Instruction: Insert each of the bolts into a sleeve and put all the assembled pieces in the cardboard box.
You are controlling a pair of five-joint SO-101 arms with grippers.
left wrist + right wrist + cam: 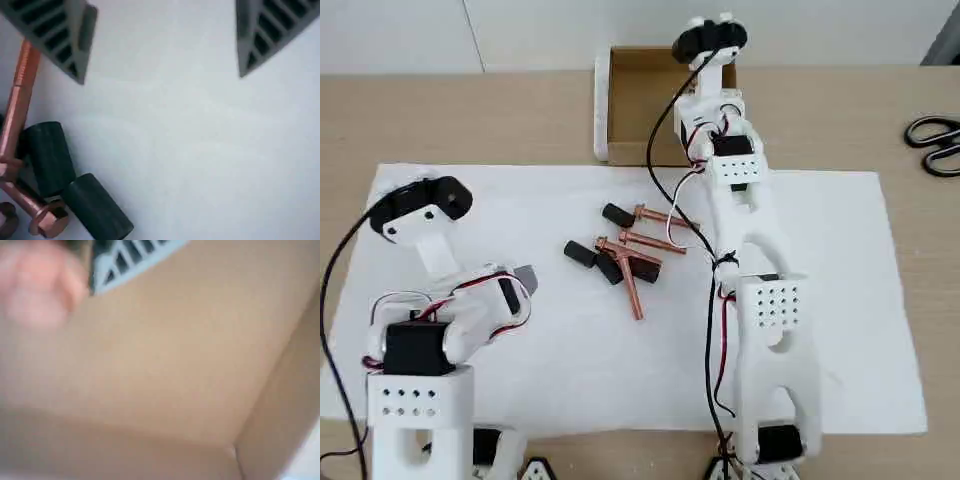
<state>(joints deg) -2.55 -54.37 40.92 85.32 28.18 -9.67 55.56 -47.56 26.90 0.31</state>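
At centre lie four copper metal bolts (633, 291) and four black cylindrical sleeves (580, 254); left gripper (161, 77), eight o'clock, gapes; hold of right gripper (708, 55) unclear.

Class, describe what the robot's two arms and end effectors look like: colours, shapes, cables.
The white plastic left arm and right arm have perforated panels, black motors and black wrist cameras; red, white and black cables trail along them. The left end effector has grey, triangular, slatted fingers.

Left arm (430, 330) folded back, low; left hand (161, 77) spread wide. Right arm (750, 230) stretched forward, wrist tipped down.
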